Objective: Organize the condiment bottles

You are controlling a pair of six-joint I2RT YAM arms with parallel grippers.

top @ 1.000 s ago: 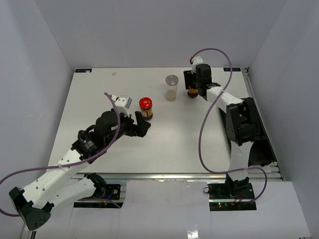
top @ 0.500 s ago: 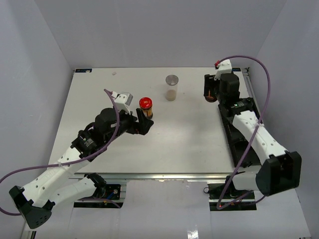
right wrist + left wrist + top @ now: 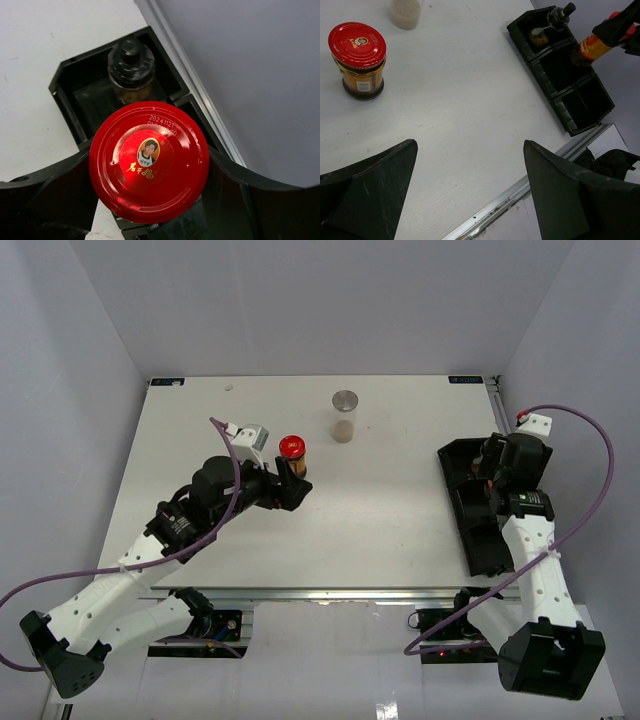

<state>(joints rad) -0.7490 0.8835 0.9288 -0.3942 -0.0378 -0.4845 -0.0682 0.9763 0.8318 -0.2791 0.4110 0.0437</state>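
Observation:
One red-capped bottle [image 3: 291,450] stands on the table; in the left wrist view [image 3: 357,59] it is ahead and to the left of my fingers. My left gripper [image 3: 288,488] [image 3: 470,150] is open and empty high above the table, short of that bottle. The clear bottle with the silver lid [image 3: 345,414] stands further back. My right gripper [image 3: 490,480] [image 3: 149,167] is shut on the second red-capped bottle [image 3: 149,160] [image 3: 592,46], held upright over the black tray [image 3: 478,530]. The black-capped bottle [image 3: 131,62] [image 3: 552,22] stands in the tray's far end compartment.
The long black tray [image 3: 580,107] lies along the table's right side, its near compartments empty. The metal table edge [image 3: 520,187] runs below my left fingers. The right wall [image 3: 260,75] is close beside the tray.

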